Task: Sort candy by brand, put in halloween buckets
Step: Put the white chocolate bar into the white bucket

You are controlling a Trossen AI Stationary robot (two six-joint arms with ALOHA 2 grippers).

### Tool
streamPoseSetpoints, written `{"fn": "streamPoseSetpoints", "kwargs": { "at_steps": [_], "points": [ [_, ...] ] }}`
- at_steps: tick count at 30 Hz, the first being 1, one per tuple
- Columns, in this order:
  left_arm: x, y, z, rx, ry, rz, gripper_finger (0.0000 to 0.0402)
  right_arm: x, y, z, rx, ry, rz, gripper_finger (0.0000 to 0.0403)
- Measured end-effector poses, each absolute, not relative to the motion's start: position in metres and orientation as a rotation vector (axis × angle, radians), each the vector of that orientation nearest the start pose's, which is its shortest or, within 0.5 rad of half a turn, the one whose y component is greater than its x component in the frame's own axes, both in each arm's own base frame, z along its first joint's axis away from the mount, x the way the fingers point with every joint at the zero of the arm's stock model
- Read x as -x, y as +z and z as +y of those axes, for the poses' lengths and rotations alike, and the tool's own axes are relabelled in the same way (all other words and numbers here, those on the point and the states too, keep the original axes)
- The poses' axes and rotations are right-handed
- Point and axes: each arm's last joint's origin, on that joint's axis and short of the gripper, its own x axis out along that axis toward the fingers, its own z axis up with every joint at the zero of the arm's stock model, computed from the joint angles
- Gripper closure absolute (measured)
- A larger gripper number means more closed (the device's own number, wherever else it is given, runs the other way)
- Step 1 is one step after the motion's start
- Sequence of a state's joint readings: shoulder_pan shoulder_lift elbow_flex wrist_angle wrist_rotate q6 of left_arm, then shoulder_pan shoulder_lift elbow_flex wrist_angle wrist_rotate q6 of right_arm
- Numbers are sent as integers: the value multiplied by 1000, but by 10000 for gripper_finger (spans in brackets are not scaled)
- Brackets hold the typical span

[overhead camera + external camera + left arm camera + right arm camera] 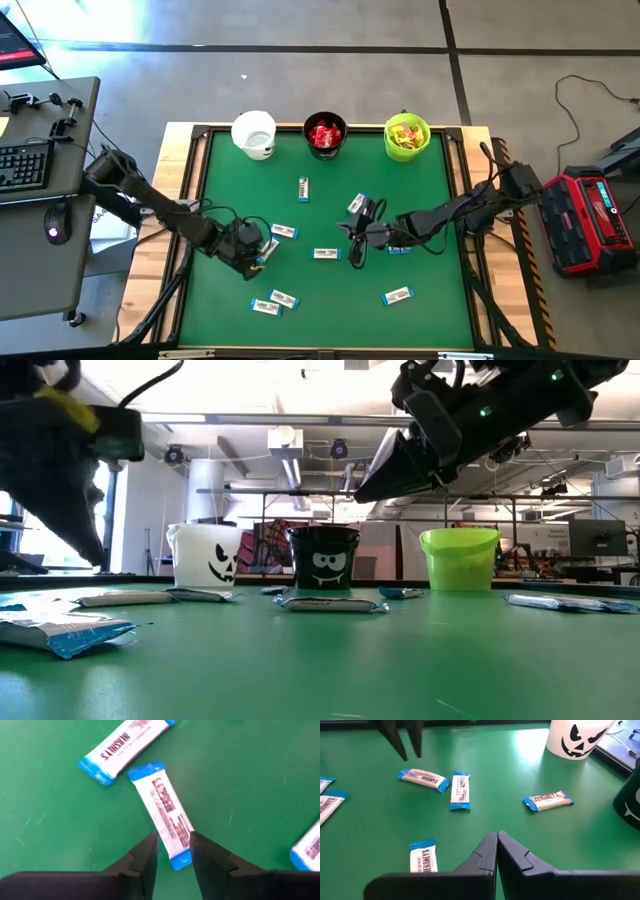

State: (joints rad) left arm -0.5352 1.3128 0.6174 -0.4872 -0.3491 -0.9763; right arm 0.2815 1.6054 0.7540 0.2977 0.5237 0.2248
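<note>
Left gripper (172, 855): low over the table's left half, fingers apart, straddling one end of a white-and-blue bar (162, 812) that lies flat on the green mat; whether the fingers touch the wrapper cannot be told.
Second bar (122, 747): flat on the mat just beside the far end of the straddled one, angled away from it.
Right gripper (497, 845): near the table's middle, fingers pressed together, holding nothing.
Loose white-and-blue bars: scattered across the middle and front of the mat, one (303, 187) nearer the buckets, one (398, 295) toward the front right.
White bucket (254, 133): rear edge, left of the three.
Black bucket (325, 135): rear edge, middle, red packets inside.
Lime green bucket (407, 137): rear edge, right, yellow-and-pink packets inside.
</note>
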Motion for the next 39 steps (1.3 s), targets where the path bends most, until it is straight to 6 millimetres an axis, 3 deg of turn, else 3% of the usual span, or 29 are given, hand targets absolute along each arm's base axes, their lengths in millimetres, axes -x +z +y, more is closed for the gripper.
{"fn": "streamPoseSetpoints", "kwargs": {
  "at_steps": [25, 29, 36, 39],
  "points": [
    [-216, 136, -80, 397, 368, 1112, 284, -306, 174, 74, 44, -297, 477, 403],
    [-216, 136, -81, 391, 354, 1117, 303, -306, 174, 74, 44, -297, 477, 403],
    [-215, 136, -81, 374, 335, 1125, 383, -306, 174, 74, 45, -300, 476, 403],
    [-215, 136, -81, 360, 326, 1129, 397, -306, 174, 74, 46, -300, 476, 403]
  ]
}}
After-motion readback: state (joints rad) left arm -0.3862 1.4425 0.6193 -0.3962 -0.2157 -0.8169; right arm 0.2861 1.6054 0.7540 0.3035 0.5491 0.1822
